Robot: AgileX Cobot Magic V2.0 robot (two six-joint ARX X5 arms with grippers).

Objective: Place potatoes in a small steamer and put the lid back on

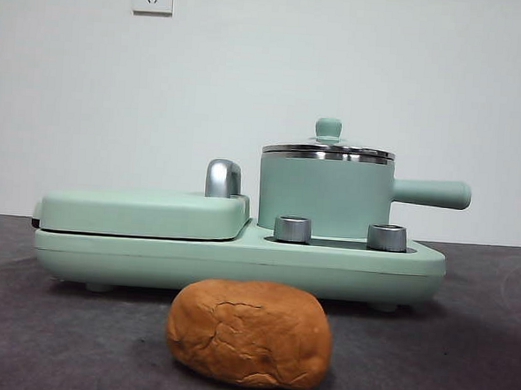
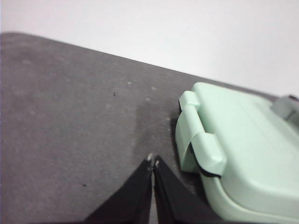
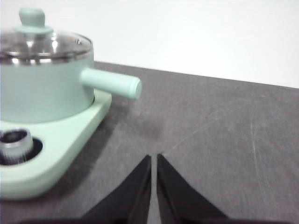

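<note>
Potato (image 1: 250, 333) first: the orange-brown, cracked lump lies on the dark table (image 1: 48, 341) at the lower centre of the front view, its long axis running left to right across the frame, close in front of the mint-green cooker base (image 1: 239, 260) but not touching it. Behind it and to the right, in the middle right of that frame, the small steamer (image 1: 324, 197) stands on the base with the lid (image 1: 328, 150) seated on its steel rim, green knob up, and its straight handle (image 1: 430, 193) pointing toward the right edge. To the left of the pot sits the flat griddle cover (image 1: 140, 212), closed. Neither arm shows in the front view. The left gripper (image 2: 153, 162) hangs over bare table just beside the hinged end of the griddle, its jaws brought together to a thin slit with nothing between them; the right gripper (image 3: 153, 158) hangs over bare table out past the pot handle's end, jaws likewise nearly touching and empty. The potato appears in neither wrist view, so I can't say which arm is nearer it; it seems to lie roughly between the two. By my reckoning the lid must come off before anything goes in, and the right gripper, on the pot's side, looks better placed for the knob. There is open table on both sides of the potato; the base's front edge crowds it from behind, and the potato looks about as wide as the pot, a snug fit.
</note>
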